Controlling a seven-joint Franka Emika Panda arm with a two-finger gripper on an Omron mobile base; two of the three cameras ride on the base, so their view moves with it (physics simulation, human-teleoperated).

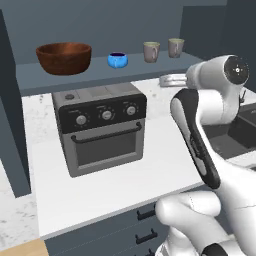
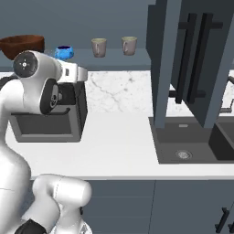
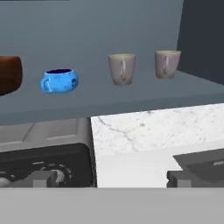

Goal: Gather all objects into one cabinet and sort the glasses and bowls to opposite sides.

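Note:
All four objects stand in a row on the light shelf floor of the dark wall cabinet. The large brown wooden bowl is at the left. To its right comes the small blue mug. Two beige-grey cups stand side by side at the right, and they appear again in the hand view. My gripper hangs over the counter, in front of and below the cups. It is open, its fingertips wide apart with nothing between them.
A grey toaster oven sits on the white counter under the shelf's left half. On the right are a dark sink and an open cabinet door with black handles. Grey drawers run below the counter.

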